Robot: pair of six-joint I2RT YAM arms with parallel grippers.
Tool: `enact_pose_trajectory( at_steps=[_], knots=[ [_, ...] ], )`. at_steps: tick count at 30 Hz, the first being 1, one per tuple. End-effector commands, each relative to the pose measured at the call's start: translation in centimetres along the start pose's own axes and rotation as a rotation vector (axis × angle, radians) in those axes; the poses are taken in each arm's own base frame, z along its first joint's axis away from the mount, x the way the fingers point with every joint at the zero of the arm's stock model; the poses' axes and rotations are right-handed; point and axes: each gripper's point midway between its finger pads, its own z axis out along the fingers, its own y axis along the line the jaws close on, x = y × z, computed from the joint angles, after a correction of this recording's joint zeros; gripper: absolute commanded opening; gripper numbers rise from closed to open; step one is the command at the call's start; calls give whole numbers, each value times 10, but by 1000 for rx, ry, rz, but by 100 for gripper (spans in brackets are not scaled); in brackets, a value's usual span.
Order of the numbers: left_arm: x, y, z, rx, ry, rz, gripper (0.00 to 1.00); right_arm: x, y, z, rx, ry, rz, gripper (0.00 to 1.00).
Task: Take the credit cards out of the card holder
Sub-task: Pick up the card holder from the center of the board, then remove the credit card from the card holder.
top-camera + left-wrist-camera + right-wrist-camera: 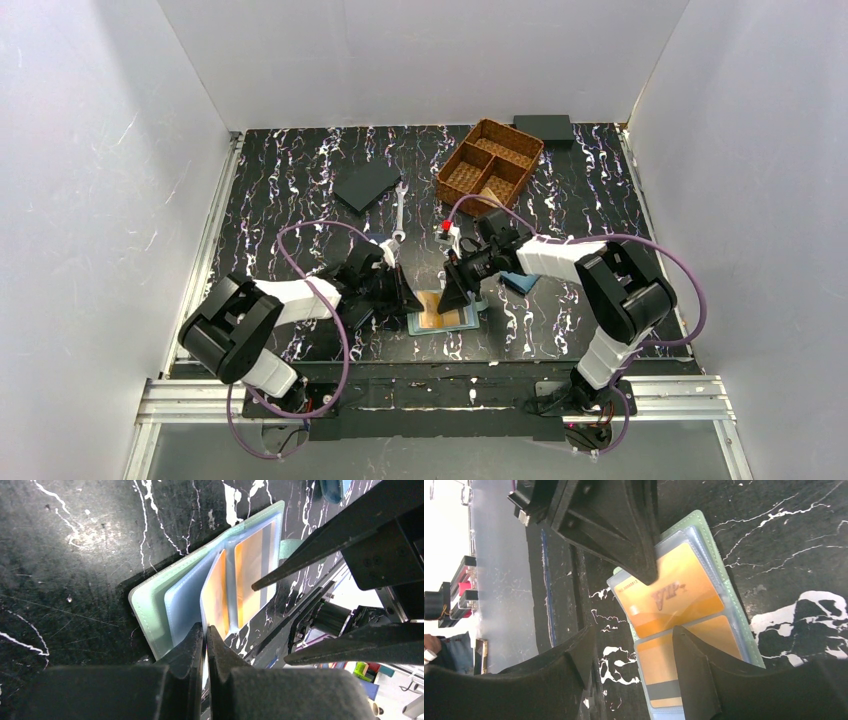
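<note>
The pale mint-green card holder (414, 326) lies open on the table between both grippers. In the left wrist view (145, 610) its clear sleeves hold tan-golden cards (250, 575). My left gripper (205, 628) is shut on the edge of a raised sleeve leaf holding a golden card (216, 600). In the right wrist view, a golden "VIP" card (669, 597) and a second golden card with a grey stripe (659, 665) sit in the holder (740, 625). My right gripper (631, 650) is open; one finger is over the striped card, the other over the table. No dark card shows.
A brown wicker basket (490, 165) with compartments stands at the back right, with a black box (545, 127) behind it. A dark flat wallet (365, 185) and a wrench (399, 210) lie at the back centre. A blue item (520, 282) lies under the right arm.
</note>
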Motion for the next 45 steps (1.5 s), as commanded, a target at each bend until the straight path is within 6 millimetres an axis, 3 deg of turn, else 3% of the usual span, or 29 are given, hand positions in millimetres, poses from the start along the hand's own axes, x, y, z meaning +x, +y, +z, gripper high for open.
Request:
enact_pose_trajectory(
  at_steps=[1, 13, 17, 24, 33, 36, 40, 45],
  knots=[
    [-3, -5, -7, 26, -13, 86, 0, -15, -4, -6, 5, -28, -24, 67],
    [-21, -59, -44, 284, -200, 394, 0, -34, 23, -31, -144, -127, -64, 68],
    [-23, -68, -49, 319, -222, 403, 0, -38, 33, -34, -185, -139, -80, 68],
    [-23, -85, -55, 415, -242, 402, 0, -44, 28, -42, -161, -166, -63, 68],
    [-23, -102, -62, 505, -248, 402, 0, -50, 39, -47, -219, -194, -51, 66],
    [-23, -103, -62, 513, -247, 398, 0, -52, 45, -49, -258, -197, -56, 61],
    [-22, -100, -59, 508, -247, 386, 0, -53, 50, -50, -281, -197, -59, 46],
    [-25, -91, -57, 477, -268, 363, 0, -53, 48, -50, -281, -195, -48, 15]
  ],
)
